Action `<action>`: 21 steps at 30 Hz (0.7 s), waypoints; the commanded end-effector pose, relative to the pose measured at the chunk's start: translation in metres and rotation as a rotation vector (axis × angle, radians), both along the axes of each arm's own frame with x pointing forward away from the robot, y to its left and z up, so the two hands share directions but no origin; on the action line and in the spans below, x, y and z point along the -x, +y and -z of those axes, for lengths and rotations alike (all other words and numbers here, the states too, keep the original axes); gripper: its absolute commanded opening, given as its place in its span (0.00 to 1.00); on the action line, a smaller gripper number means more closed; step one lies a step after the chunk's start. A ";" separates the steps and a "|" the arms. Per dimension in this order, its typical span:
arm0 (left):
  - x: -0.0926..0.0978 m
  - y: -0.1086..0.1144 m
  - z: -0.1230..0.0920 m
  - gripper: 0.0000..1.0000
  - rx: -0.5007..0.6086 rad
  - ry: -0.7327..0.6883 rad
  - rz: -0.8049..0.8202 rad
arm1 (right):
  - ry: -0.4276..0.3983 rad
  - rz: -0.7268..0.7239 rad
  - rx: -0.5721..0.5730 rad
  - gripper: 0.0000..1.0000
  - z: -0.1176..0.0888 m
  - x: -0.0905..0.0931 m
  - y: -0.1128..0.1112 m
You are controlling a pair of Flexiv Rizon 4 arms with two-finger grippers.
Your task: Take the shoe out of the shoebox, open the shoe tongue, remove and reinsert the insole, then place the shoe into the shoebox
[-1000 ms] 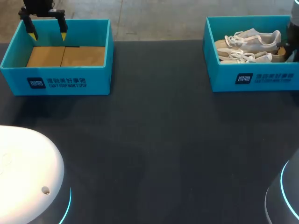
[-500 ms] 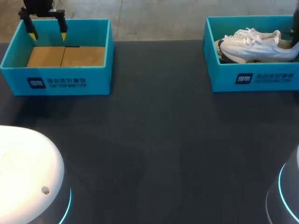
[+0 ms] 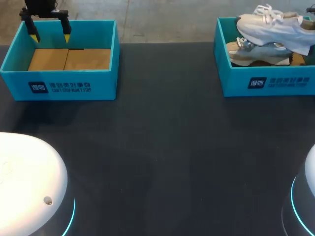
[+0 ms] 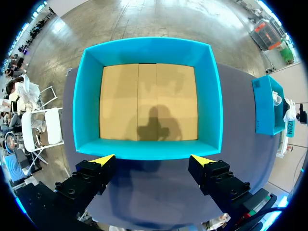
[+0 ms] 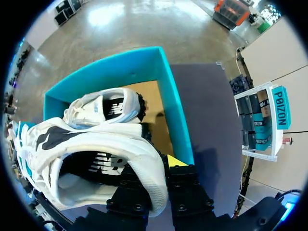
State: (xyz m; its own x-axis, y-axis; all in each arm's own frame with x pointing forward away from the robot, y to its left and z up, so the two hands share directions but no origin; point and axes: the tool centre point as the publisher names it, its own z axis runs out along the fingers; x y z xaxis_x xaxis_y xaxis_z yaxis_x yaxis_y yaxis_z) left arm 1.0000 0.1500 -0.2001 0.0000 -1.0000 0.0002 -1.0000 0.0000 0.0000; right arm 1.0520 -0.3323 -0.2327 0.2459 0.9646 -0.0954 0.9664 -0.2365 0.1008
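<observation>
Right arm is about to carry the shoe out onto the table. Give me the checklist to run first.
1. Grip on the shoe: ok, the right gripper pinches its heel wall.
2. Shoe above the shoebox wall: cannot tell, its height over the rim is unclear.
3. Second shoe not dragged along: ok, it lies in the shoebox under the held one.
4. Laces free: cannot tell.
5. Left gripper out of the way: ok, open over the empty box across the table.
</observation>
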 end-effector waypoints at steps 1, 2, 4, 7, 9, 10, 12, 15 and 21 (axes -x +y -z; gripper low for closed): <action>0.000 0.000 0.000 1.00 0.000 0.000 0.000 | -0.010 -0.003 -0.001 0.00 -0.021 0.009 0.007; 0.000 0.000 0.000 1.00 0.000 0.000 0.000 | -0.007 0.004 -0.017 0.00 -0.024 0.009 0.008; 0.000 0.000 0.000 1.00 0.000 0.000 0.000 | -0.008 0.013 -0.013 0.00 -0.028 0.011 0.010; 0.000 0.000 0.000 1.00 0.000 0.000 0.000 | -0.008 0.014 -0.021 0.00 -0.035 0.013 0.014; 0.000 0.000 0.000 1.00 0.000 0.000 0.000 | -0.013 0.004 -0.032 0.00 -0.040 0.015 0.016; 0.000 0.000 0.000 1.00 0.000 0.000 0.000 | -0.015 -0.002 -0.035 0.00 -0.043 0.016 0.017; 0.000 0.000 0.000 1.00 0.000 0.000 0.000 | -0.014 -0.012 -0.029 0.00 -0.047 0.018 0.020; 0.000 0.000 0.000 1.00 0.000 0.000 0.000 | -0.018 -0.024 -0.024 0.00 -0.053 0.020 0.024; 0.000 0.000 0.000 1.00 0.000 0.000 0.000 | -0.010 -0.065 -0.016 0.00 -0.063 0.025 0.028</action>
State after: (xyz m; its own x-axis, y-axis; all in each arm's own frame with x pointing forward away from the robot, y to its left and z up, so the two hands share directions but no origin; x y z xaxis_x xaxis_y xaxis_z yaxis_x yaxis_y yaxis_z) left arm 1.0000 0.1500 -0.2001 0.0000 -1.0000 0.0002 -1.0000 0.0000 0.0000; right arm 1.0329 -0.3056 -0.1765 0.1898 0.9789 -0.0752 0.9781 -0.1819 0.1011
